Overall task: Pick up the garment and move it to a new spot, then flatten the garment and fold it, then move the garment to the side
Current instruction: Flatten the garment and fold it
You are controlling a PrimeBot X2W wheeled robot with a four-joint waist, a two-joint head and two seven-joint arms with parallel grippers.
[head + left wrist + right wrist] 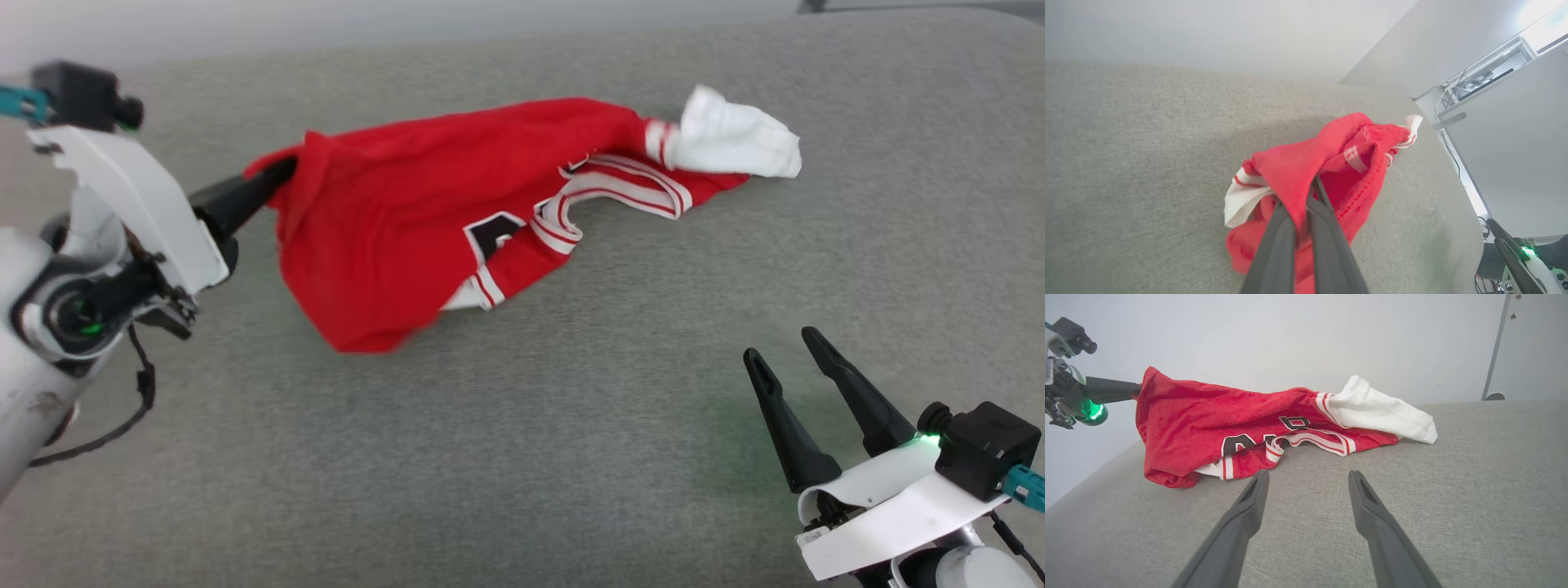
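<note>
Hanging from its 9 o'clock end, one garment (392,237) is gripped by the left gripper (282,173), whose jaws are pinched tight on the red cloth. That end is raised off one grey padded surface (571,457), and the rest is draped down onto it. One white sleeve (735,139) is seen lying at 2 o'clock. Black print and striped trim are bunched mid-garment. The right gripper (780,343) is held at 4 o'clock, well apart from the garment, with its two fingers spread wide and nothing between them.
</note>
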